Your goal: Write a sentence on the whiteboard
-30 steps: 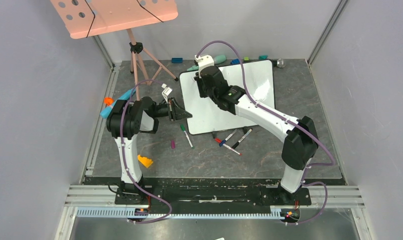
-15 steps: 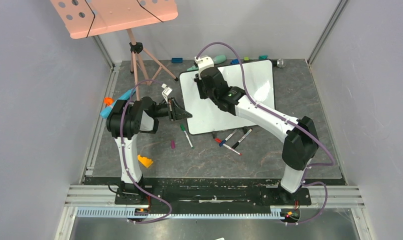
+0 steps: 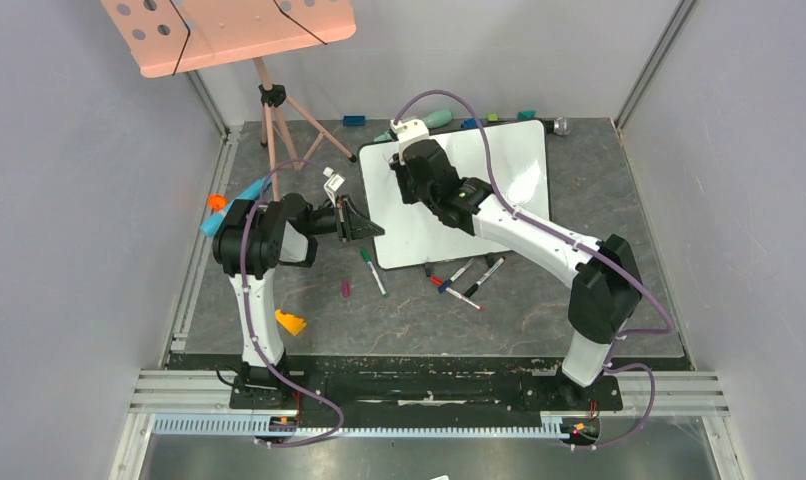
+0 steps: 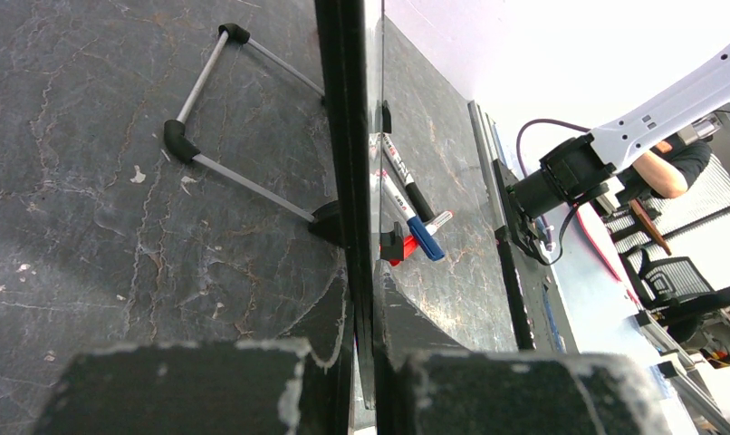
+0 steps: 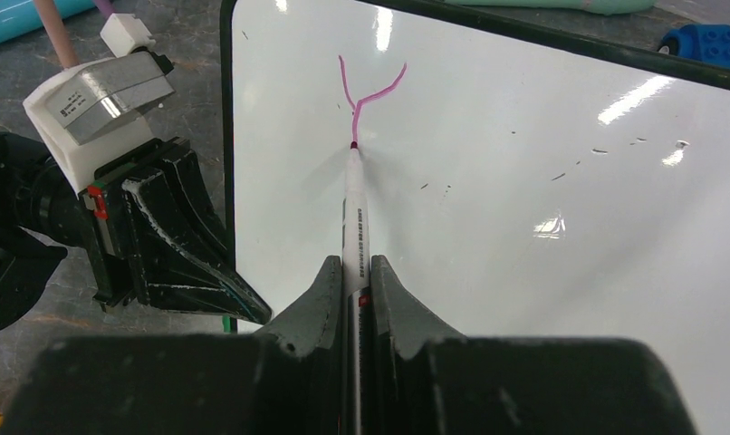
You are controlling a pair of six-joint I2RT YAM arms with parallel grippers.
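Observation:
The whiteboard (image 3: 509, 165) stands tilted on the dark mat, glossy white with a thin dark frame. My left gripper (image 3: 364, 228) is shut on its left edge, which shows edge-on between the jaws in the left wrist view (image 4: 348, 136). My right gripper (image 5: 352, 272) is shut on a white marker (image 5: 354, 217), and its tip touches the board (image 5: 542, 136). A magenta "Y" stroke (image 5: 361, 91), the start of the sentence, ends at the tip. In the top view the right gripper (image 3: 409, 175) is over the board's far left corner and hides the stroke.
A pink perforated board on a tripod (image 3: 229, 30) stands at the back left. Loose markers (image 3: 469, 280) and a green marker (image 3: 372, 270) lie by the board's near edge. An orange piece (image 3: 291, 322) lies near the left arm. Small toys line the back wall.
My right wrist has shifted a little toward the near side with the marker on the board. The left arm has not moved.

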